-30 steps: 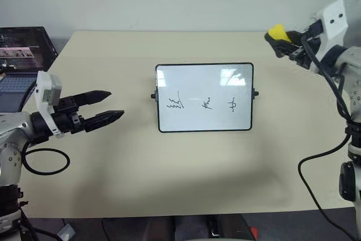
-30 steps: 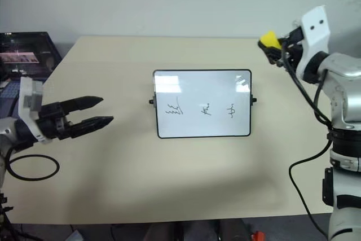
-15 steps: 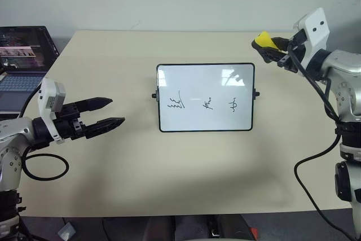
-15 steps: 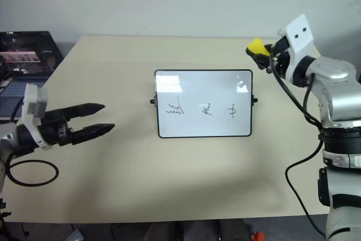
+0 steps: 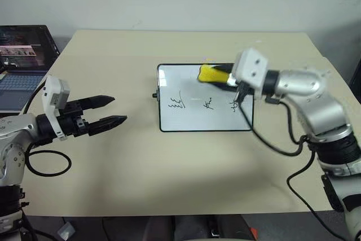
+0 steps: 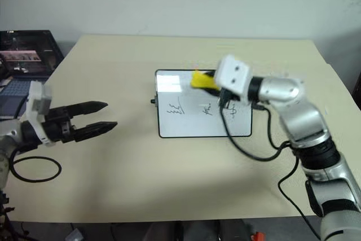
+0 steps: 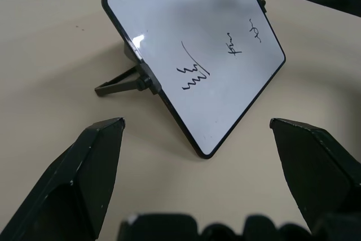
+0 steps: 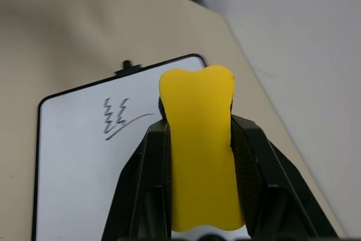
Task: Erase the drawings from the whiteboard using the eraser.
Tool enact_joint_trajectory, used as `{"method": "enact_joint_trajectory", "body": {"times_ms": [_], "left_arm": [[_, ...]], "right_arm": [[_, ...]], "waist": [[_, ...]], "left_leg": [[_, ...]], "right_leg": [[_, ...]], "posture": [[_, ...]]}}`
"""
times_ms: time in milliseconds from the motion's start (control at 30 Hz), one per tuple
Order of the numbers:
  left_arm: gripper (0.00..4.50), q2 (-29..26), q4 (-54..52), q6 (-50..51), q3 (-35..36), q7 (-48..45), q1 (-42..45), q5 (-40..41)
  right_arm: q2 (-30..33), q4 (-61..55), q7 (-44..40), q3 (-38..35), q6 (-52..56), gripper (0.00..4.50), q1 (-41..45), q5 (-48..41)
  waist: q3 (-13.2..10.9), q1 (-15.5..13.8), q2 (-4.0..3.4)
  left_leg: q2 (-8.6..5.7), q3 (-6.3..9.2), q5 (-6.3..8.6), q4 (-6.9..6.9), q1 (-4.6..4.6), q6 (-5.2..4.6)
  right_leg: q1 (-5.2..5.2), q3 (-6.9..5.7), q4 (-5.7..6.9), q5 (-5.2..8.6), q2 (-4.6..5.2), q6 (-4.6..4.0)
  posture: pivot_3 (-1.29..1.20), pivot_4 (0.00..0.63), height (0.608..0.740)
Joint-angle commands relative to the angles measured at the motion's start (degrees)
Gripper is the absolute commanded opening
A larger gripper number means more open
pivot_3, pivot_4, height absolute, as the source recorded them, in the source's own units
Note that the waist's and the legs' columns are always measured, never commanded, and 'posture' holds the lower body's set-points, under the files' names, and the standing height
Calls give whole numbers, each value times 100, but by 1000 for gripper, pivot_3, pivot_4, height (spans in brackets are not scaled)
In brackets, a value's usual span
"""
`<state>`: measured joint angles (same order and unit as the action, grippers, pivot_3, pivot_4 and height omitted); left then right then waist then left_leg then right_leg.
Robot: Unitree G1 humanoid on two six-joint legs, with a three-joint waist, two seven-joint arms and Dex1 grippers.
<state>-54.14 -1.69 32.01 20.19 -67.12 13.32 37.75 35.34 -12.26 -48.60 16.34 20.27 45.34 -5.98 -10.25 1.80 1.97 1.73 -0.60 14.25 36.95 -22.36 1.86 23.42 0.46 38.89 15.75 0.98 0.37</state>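
Near the middle of the table (image 5: 169,173), a little toward its far edge, the whiteboard (image 5: 192,117) stands tilted back on a thin folding prop, its black frame resting on the tabletop. It looks light and only loosely footed, so I judge a hard sideways wipe could slide or tip it; the glossy face should give up marker under mild pressure. Bracing would best be done at the frame edge or a side knob, not on the face. The right gripper (image 5: 217,76) hangs over the board's upper part, jaws clenched on the eraser (image 5: 210,74), gripped by its long sides. The yellow block seems soft and light. The left gripper (image 5: 113,111) hovers toward the table's left edge, jaws released and empty. The drawings (image 5: 206,104), three small scribbles, sit in a row across the board's lower half, untouched.
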Motion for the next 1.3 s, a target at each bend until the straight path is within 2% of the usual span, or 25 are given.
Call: {"method": "enact_joint_trajectory", "body": {"times_ms": [33, 333, 733, 1033, 1300], "left_arm": [[4500, -39, -59, -50, 11, -38, 177, 23], [4500, -58, -135, -14, 69, 1, 74, 48], [4500, -15, -240, -1, 120, 121, -10, 75], [4500, -4, -251, -63, 187, 193, -91, 53], [4500, 12, -233, -119, 242, 211, -148, 40]], "right_arm": [[-302, -80, 102, 409, -316, 1120, 92, 456], [-1182, 1076, 128, 1153, -932, 1120, 615, 1348], [-2176, 3819, 574, 1218, -2105, 1120, 1697, 2049], [-2415, 5282, 913, 1047, -2829, 1120, 2271, 2199], [-2507, 5821, 726, 837, -2879, 1109, 2410, 2126]], "waist": [[0, -1, 0], [2, 4, 3], [2, 8, 4], [2, 9, 4], [3, 9, 4]], "left_leg": [[0, 1, 0, 1, 0, 0], [0, 7, 0, 1, -3, 0], [2, 12, 0, 0, -2, 0], [-1, 13, 0, -1, -4, 1], [0, 16, -1, 0, -3, 1]], "right_leg": [[0, -1, 2, -1, 0, -3], [5, -6, 6, -2, -2, -5], [5, -11, 9, -3, -1, -7], [5, -13, 9, -3, 5, -8], [4, -15, 13, -4, 5, -10]], "posture": [[0, 150, 740], [0, 150, 740], [0, 150, 740], [0, 150, 740], [0, 150, 740]]}}
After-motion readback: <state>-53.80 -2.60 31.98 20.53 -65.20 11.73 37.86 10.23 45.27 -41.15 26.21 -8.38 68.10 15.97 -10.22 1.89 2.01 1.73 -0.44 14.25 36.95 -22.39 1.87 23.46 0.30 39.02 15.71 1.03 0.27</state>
